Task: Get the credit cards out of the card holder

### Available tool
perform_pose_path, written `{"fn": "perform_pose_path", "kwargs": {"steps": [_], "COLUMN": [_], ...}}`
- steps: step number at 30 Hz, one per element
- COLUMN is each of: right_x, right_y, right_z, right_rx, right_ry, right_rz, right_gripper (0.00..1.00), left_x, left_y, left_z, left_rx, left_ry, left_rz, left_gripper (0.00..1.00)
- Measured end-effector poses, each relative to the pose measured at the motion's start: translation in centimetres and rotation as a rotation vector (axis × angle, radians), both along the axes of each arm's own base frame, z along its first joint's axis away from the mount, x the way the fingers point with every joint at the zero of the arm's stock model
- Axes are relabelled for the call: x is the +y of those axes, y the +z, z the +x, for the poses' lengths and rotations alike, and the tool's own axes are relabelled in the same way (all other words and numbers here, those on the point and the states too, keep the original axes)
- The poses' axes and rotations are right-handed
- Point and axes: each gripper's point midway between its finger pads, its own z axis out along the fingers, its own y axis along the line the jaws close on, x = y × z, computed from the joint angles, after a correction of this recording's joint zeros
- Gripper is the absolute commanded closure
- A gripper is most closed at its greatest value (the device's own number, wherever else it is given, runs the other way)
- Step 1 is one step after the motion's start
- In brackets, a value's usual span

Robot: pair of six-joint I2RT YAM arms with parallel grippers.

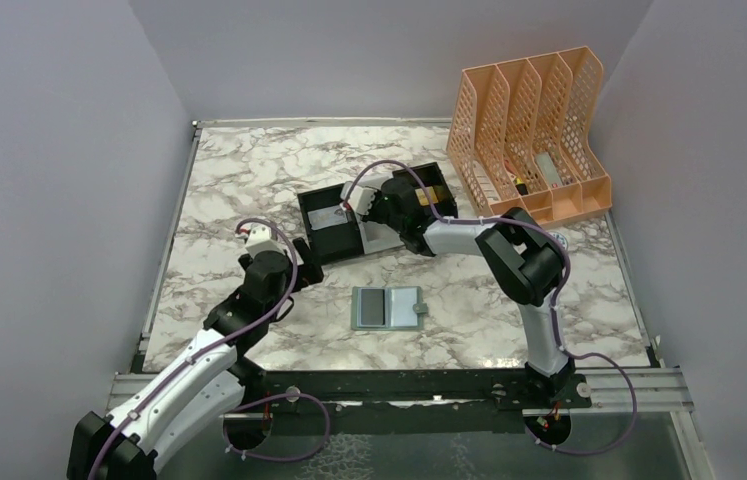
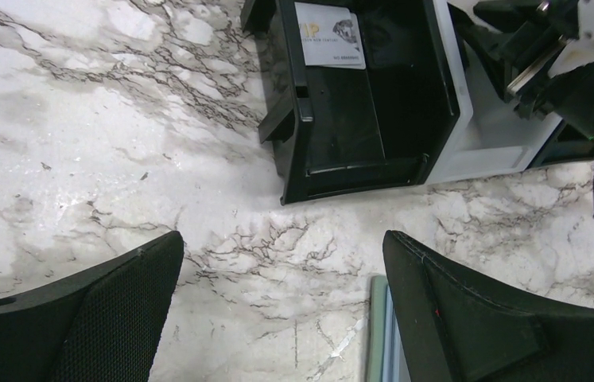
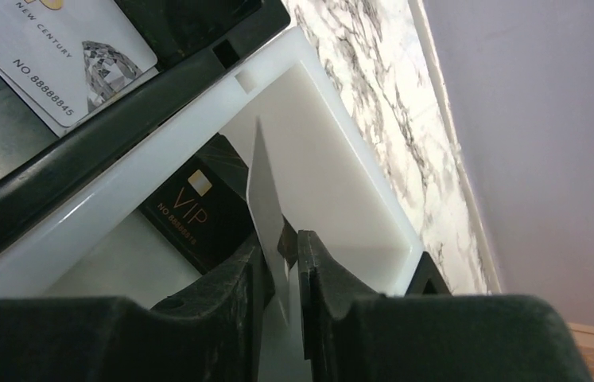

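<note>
The card holder (image 1: 386, 308) lies open on the marble, with a dark credit card (image 1: 370, 307) in its left pocket. Its green edge shows in the left wrist view (image 2: 378, 334). My left gripper (image 1: 303, 270) (image 2: 281, 247) is open and empty, just left of the card holder and above bare marble. My right gripper (image 1: 369, 210) (image 3: 281, 247) is opening, letting go of a pale credit card (image 3: 264, 187), edge-on over the tray's white compartment (image 3: 333, 159). A black VIP card (image 3: 190, 211) lies in that compartment. A white card (image 2: 329, 36) (image 3: 63, 56) lies in the black compartment.
The black-and-white three-compartment tray (image 1: 334, 250) stands at mid-table behind the card holder. An orange file rack (image 1: 534, 130) stands at the back right. Grey walls close in on three sides.
</note>
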Motion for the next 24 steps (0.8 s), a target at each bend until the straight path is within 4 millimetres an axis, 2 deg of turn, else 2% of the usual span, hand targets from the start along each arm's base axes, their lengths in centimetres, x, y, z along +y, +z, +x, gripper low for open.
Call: {"fn": "perform_pose_path", "kwargs": {"steps": [5,9,24], "right_x": [0.3,0.4,0.4], "right_y": [0.1,-0.6,-1.5], "right_z": [0.0,-0.5,-1.2], "right_rx": [0.006,0.035,0.096], "right_ry": [0.014,0.030,0.043], "right_rz": [0.001,-0.007,-0.023], "right_gripper": [0.72,0.65,0.51], "left_x": [-0.6,-1.0,-1.2], "left_y": [-0.5,-0.3,0.9], "left_z": [0.4,0.6,0.6], "left_rx": [0.031,0.029,-0.009], "left_ry": [-0.027,-0.043,-0.054], "left_rz": [0.021,0.019,-0.006], "left_gripper": [0.01,0.01,0.01]}}
